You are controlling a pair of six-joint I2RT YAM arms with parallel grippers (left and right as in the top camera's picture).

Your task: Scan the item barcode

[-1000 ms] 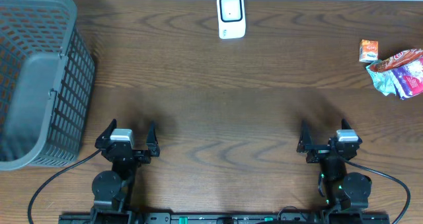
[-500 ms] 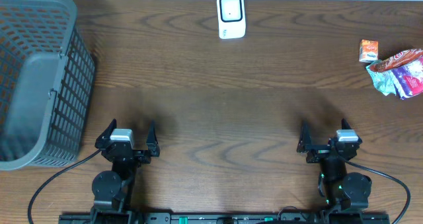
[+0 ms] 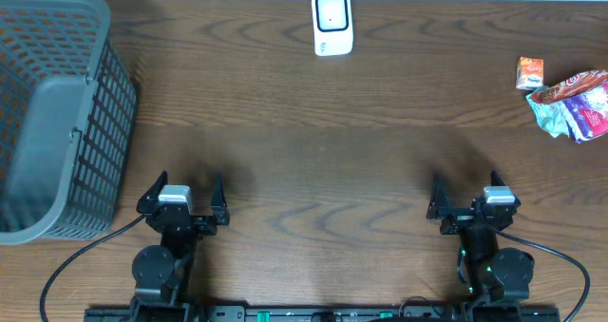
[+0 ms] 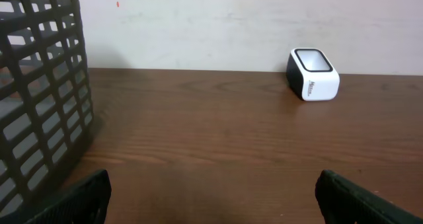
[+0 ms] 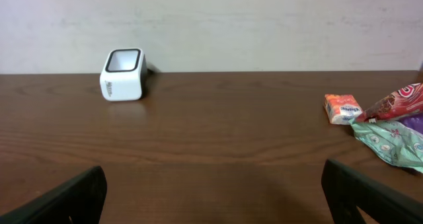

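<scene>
One boxy white scanner (image 3: 332, 23), wood-grain table (image 3: 313, 151).

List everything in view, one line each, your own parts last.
basket: one, dark grey, far left of the table
scanner: one, white with a pale, black-rimmed window on top, far edge, middle
small packet: one, orange, far right
crumpled wrappers: a few in a heap, red, teal and purple, right edge
table: one, dark brown wood
left fingers: two, black, open, holding nothing
right fingers: two, black, open, holding nothing
</scene>
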